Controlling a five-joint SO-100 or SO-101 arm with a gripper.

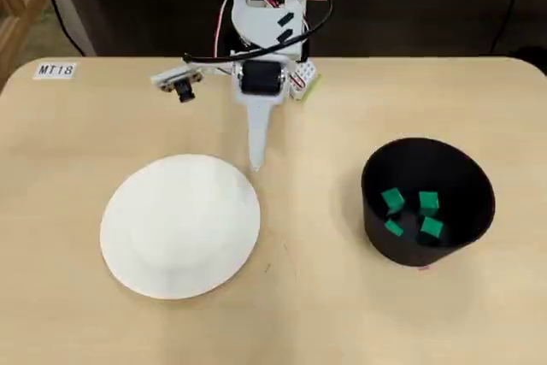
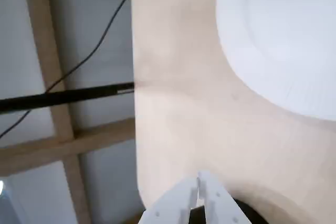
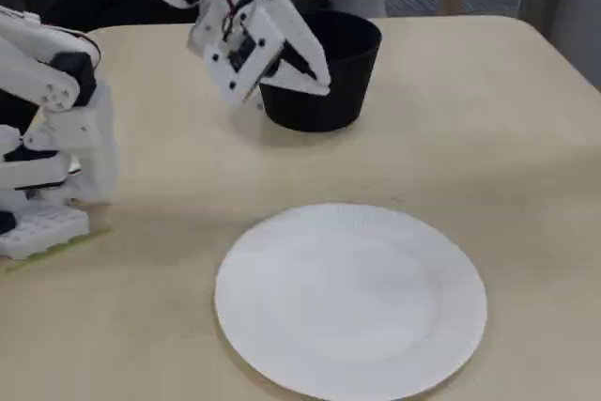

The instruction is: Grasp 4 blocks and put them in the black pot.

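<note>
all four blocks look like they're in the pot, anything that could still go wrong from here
Little, but two things. The claw hangs shut near the white plate's edge; a swing towards the black pot might bump it and tip out the four green blocks. The white plate lies just below the claw in the overhead view, so a low sweep could catch its rim and push it across the table.

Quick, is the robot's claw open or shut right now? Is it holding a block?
Gripper: shut, fingers together, holding nothing. All four green blocks lie in the black pot.
</note>
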